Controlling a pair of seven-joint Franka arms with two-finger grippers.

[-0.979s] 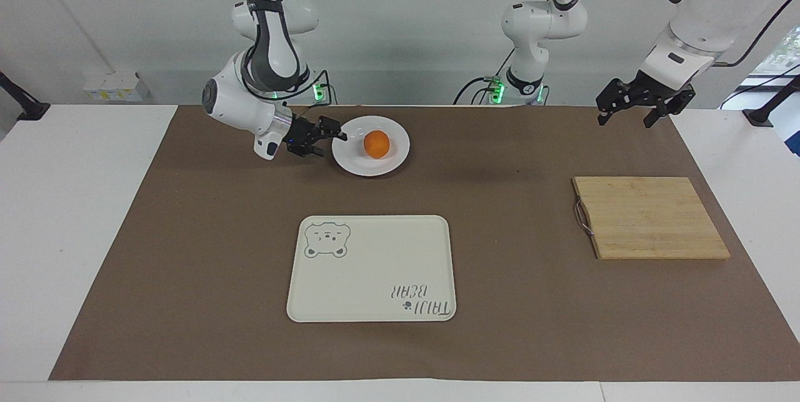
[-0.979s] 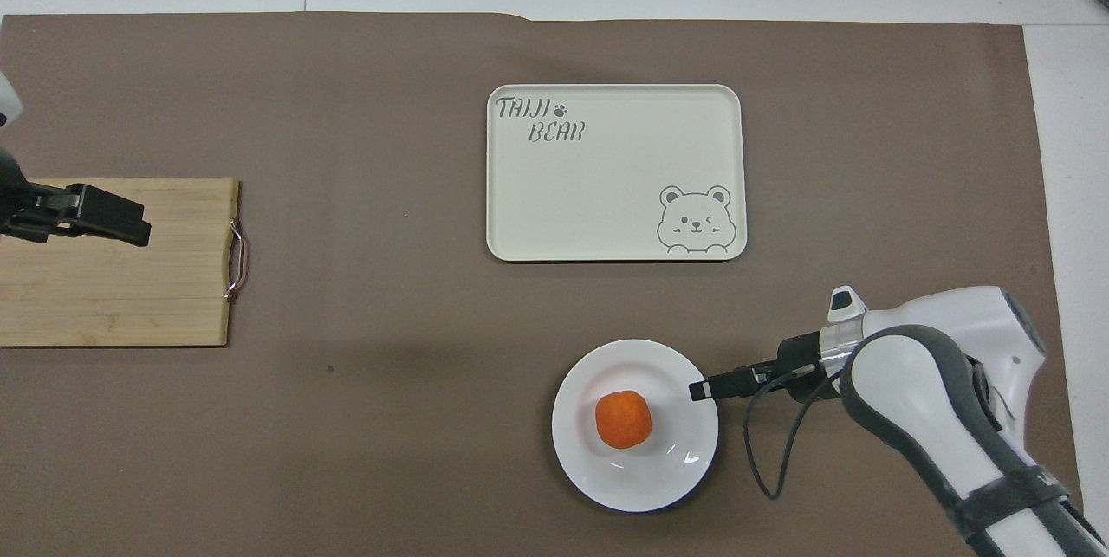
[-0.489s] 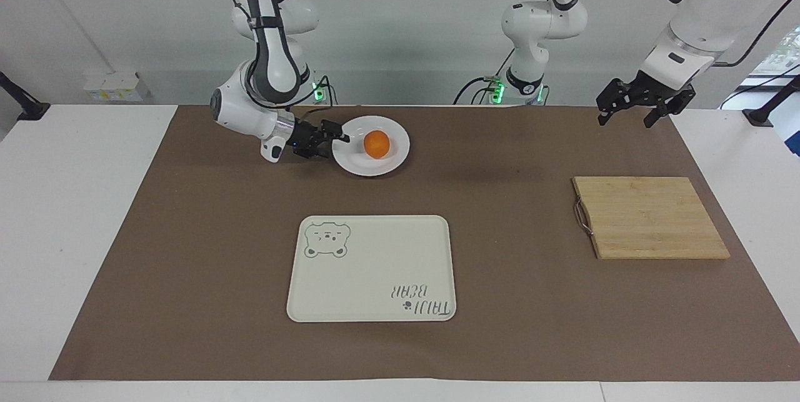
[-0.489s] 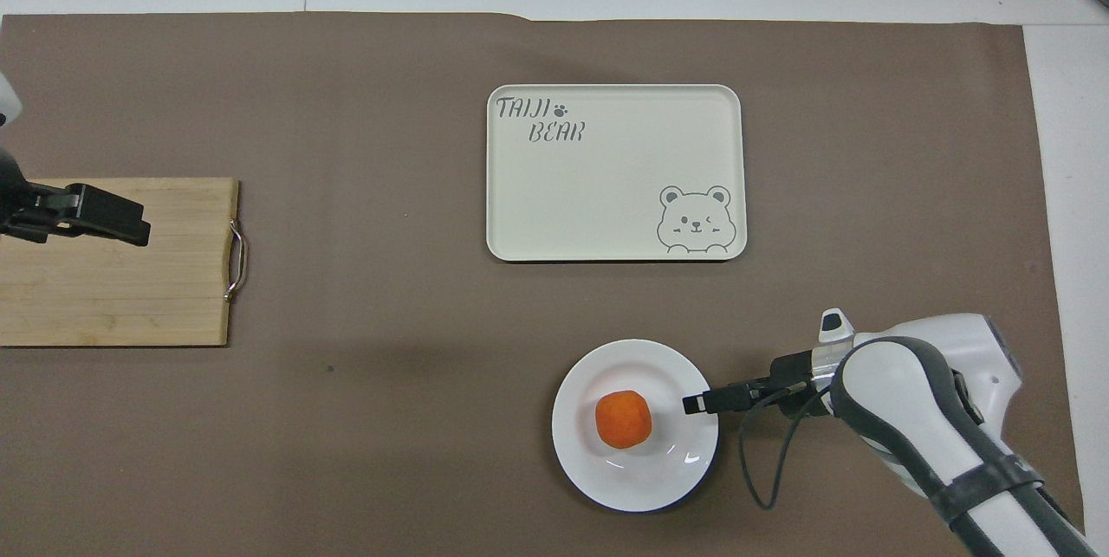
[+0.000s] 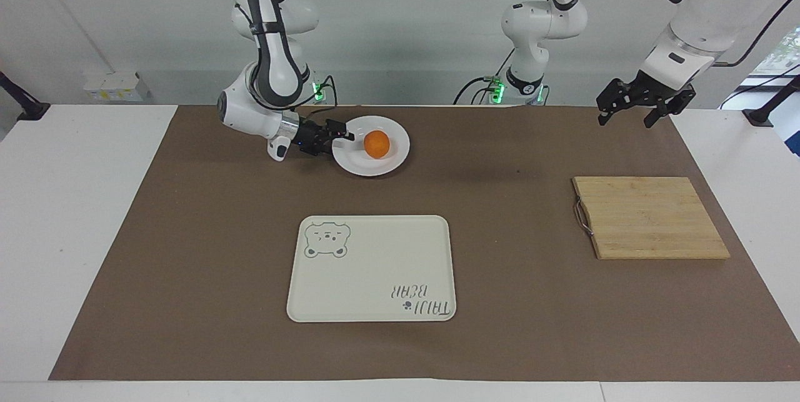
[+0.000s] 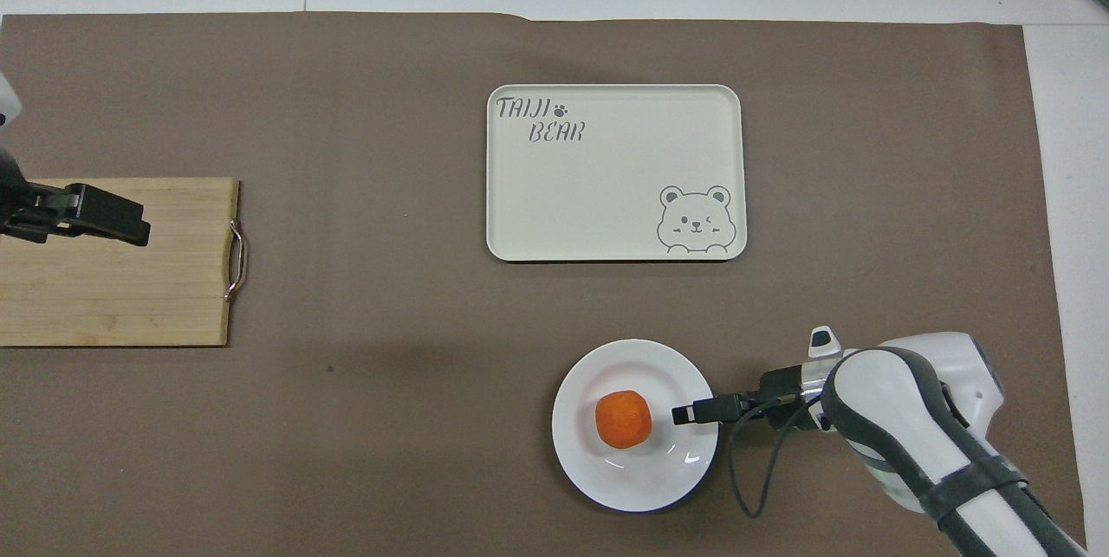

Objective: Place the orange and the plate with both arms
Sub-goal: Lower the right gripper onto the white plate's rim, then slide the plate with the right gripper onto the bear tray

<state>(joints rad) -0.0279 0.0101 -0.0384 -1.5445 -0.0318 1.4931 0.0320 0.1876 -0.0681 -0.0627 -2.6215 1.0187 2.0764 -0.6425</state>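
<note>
The orange (image 5: 377, 144) lies in the middle of the white plate (image 5: 375, 165), which sits on the brown mat near the robots. My right gripper (image 5: 342, 141) is low and slanting down at the plate's rim on the right arm's side, open, with one finger reaching over the rim. In the overhead view its tip (image 6: 684, 412) lies over the plate (image 6: 624, 479), a short way from the orange (image 6: 623, 419). My left gripper (image 5: 627, 119) is open and empty, held high at the left arm's end; in the overhead view it (image 6: 139, 232) is over the cutting board.
A cream tray with a bear print (image 5: 375, 271) (image 6: 606, 184) lies farther from the robots than the plate. A wooden cutting board with a metal handle (image 5: 650, 217) (image 6: 113, 297) lies toward the left arm's end.
My right gripper has slid in toward the plate, its tip, already over the rim, going lower and closer to the orange. The left arm, plate and orange have not moved.
</note>
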